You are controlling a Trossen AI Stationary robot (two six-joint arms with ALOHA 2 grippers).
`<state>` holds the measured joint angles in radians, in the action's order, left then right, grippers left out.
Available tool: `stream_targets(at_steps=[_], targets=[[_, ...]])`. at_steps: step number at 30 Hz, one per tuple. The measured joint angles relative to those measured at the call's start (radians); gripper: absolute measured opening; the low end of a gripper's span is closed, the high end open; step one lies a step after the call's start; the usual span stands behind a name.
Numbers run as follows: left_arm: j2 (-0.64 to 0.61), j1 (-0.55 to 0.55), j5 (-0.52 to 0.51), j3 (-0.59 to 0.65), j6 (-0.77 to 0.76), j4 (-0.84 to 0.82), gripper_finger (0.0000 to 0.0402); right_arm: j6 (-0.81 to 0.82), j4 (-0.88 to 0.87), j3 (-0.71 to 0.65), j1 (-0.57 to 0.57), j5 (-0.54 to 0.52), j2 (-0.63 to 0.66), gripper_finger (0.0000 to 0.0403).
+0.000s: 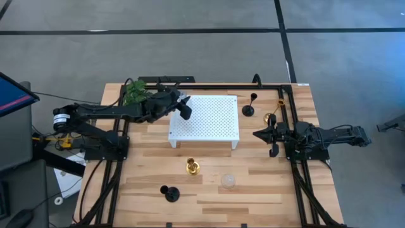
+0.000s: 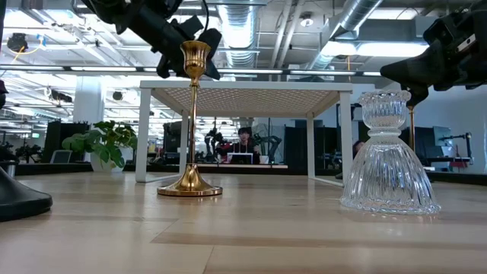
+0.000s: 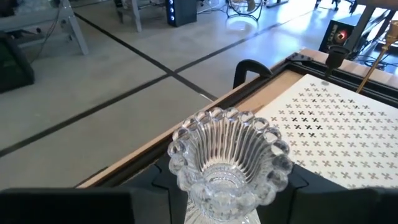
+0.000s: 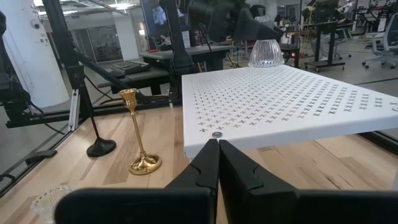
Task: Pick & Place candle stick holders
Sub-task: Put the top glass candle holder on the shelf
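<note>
Over the white perforated platform (image 1: pixel 204 118), near its ten o'clock corner, the left gripper (image 1: pixel 184 107) hangs with its fingers clamped on a clear glass candle stick holder (image 3: pixel 230 163); the right wrist view shows that glass (image 4: pixel 265 53) just above the platform's far edge. It seems to be held upright, wide fluted base down, with its long axis close to vertical (the stem is hidden between the fingers). The step in hand looks like the placing: the next move would call for lowering it onto the platform and parting the fingers only once it rests there. The right gripper (image 1: pixel 261 134) waits at three o'clock, fingers pressed together and empty. Off the platform stand the other holders: a gold one (image 1: pixel 192 166), a glass one (image 1: pixel 228 182) and a black one (image 1: pixel 169 192) toward six o'clock, a black one (image 1: pixel 249 109) and a gold one (image 1: pixel 273 116) toward two o'clock.
</note>
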<state>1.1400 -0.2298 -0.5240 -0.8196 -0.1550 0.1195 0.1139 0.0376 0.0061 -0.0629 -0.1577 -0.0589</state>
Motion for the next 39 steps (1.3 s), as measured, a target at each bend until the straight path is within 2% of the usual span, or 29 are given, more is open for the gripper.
stream_targets(at_steps=[4, 11, 19, 26, 35, 39], targets=[[0.0, 0.0, 0.005, 0.0, -0.013, 0.0, 0.0126, 0.0, 0.0, 0.0, 0.0, 0.0, 0.0, 0.0], [0.0, 0.0, 0.006, 0.001, -0.042, -0.013, 0.0144, 0.0, 0.0, 0.0, 0.0, 0.0, 0.0, 0.0], [-0.001, 0.0, 0.003, 0.026, -0.059, -0.002, 0.0132, 0.0, 0.0, 0.0, 0.0, 0.0, 0.0, 0.0], [0.0, 0.0, 0.008, 0.03, -0.063, -0.009, 0.0195, 0.0, 0.0, 0.0, 0.0, 0.0, 0.0, 0.0], [0.0, 0.0, 0.007, 0.03, -0.018, 0.036, 0.0252, 0.0, 0.0, 0.0, 0.0, 0.0, 0.0, 0.0], [-0.001, 0.0, 0.06, 0.03, 0.027, 0.101, 0.0274, 0.0, 0.0, 0.0, 0.0, 0.0, 0.0, 0.0]])
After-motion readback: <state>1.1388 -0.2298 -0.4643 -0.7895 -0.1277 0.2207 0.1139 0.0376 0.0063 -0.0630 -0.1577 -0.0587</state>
